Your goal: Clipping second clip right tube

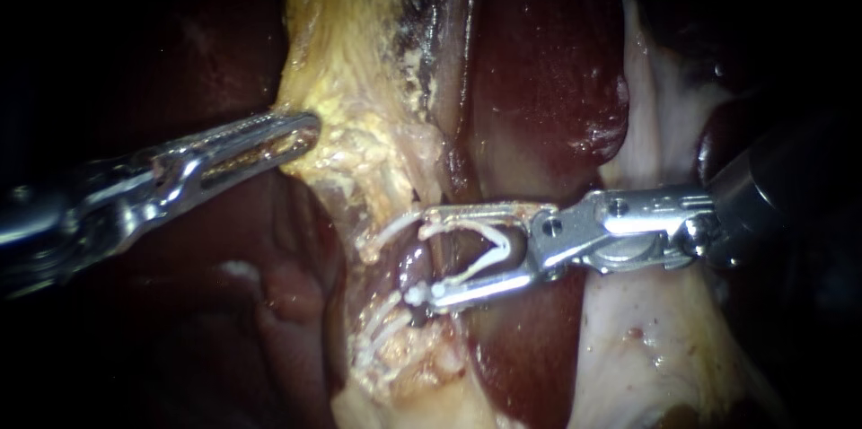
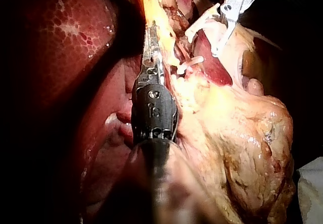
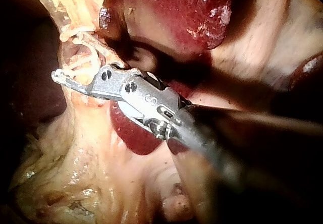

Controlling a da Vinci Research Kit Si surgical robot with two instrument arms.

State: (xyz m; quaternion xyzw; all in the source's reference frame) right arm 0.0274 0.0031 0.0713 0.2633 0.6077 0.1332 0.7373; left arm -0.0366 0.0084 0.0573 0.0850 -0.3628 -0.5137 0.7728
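While my left instrument (image 1: 301,128) comes in close to the lens, its jaws are narrow and clamped on the edge of the yellow fatty tissue (image 1: 359,79), holding it taut toward its own side. Across from it, my right instrument (image 1: 426,254) is lined up for the shot. Its jaws stand wide and carry an open clip (image 1: 503,245), a white V seated against both of them.

Right at those jaw tips sits the tube (image 1: 415,266), dark red and rounded, running up and down past the gap. I can't tell whether the clip's ends clear its far side fully.

Just beyond, a white seated clip (image 1: 375,245) already crosses the strand beside the upper jaw, and more white clips (image 1: 377,335) lie lower down. Behind it all, the liver (image 1: 539,61) glistens dark red.

So where are we? By my read, approach is done and placement is still under way. What's left is making sure the clip's ends clear the tube, the squeeze to lock this clip, then opening and backing off.
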